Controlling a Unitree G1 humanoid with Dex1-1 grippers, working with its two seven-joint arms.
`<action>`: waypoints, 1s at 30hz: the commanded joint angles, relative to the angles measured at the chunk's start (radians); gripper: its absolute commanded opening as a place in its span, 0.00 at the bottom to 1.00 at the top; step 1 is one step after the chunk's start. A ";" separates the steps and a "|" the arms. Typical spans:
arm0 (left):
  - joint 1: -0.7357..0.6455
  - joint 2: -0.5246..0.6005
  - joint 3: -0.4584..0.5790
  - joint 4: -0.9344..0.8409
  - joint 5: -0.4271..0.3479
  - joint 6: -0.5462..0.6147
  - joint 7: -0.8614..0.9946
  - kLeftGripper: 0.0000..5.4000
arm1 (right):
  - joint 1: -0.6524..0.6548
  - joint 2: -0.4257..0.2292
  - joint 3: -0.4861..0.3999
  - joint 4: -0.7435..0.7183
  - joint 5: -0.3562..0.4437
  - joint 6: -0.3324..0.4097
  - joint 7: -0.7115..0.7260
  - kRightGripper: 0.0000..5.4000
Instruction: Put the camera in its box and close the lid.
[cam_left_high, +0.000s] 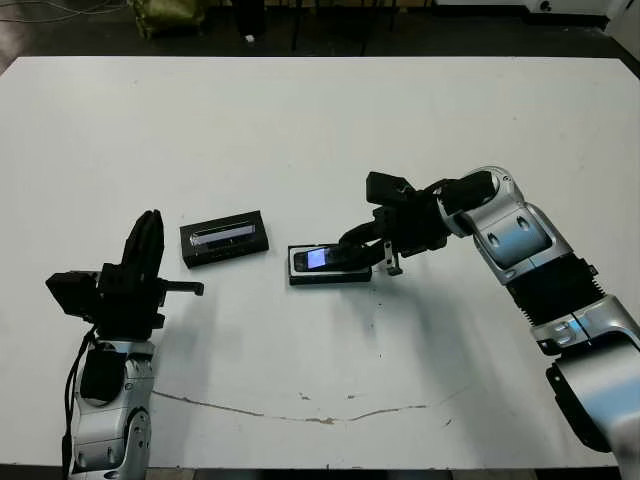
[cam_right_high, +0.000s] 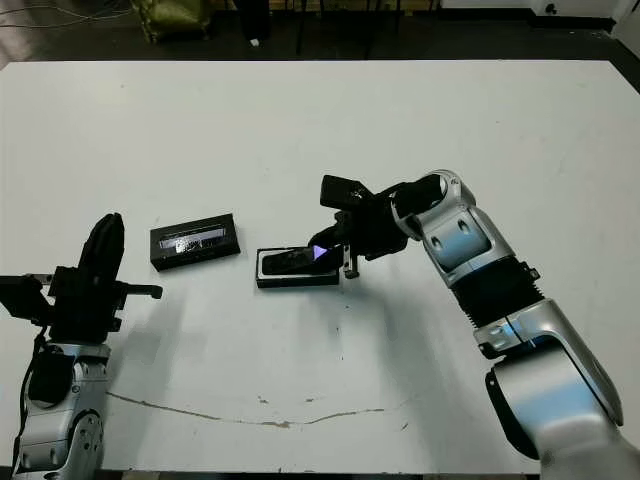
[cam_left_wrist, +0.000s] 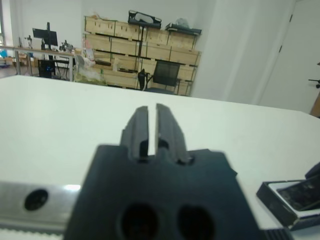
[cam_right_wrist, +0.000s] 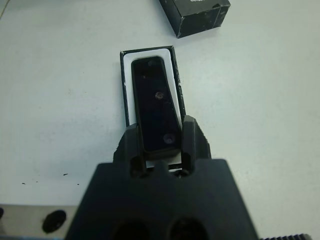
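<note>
**Camera held over its open box; lid lying apart on the desk**

The white desk (cam_left_high: 320, 120) carries three task items near its middle. The box (cam_right_wrist: 127, 85), a shallow black tray with white lining, lies roughly midway between the desk's left and right edges, somewhat closer to the near edge than to the far one. The camera (cam_right_wrist: 156, 102), a plain black bar, lies lengthwise within the box's outline, white lining showing beside it and past its far end. Whether it is fully seated in the lining or tilted slightly above it cannot be told.

The right gripper (cam_right_wrist: 159, 135) reaches in from the right side of the desk. Its two black fingers (cam_right_wrist: 189, 134) flank the near end of the camera, one on each long side, clenched against it so that the bar is grasped between them.

The lid (cam_left_high: 224, 238), a black cover with a glossy strip along its top, rests flat on the desk just to the left of the box, a little nearer the far edge, clear of it and not touching it.

The left gripper (cam_left_wrist: 151, 125) is raised above the desk's near left corner, well apart from the lid. Its fingers stand nearly together with only a thin slit between them, clenched on nothing.
</note>
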 joint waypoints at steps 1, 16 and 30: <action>0.016 0.002 0.002 0.014 0.003 0.002 0.002 0.00 | 0.024 0.016 0.019 -0.015 0.012 -0.007 0.019 0.04; 0.021 -0.003 -0.001 0.009 0.003 0.010 0.014 0.00 | 0.011 -0.014 -0.046 -0.009 0.048 -0.038 0.025 0.59; 0.024 -0.002 -0.002 0.002 -0.002 0.014 0.011 0.00 | 0.004 -0.042 -0.129 -0.096 0.117 0.062 0.007 1.00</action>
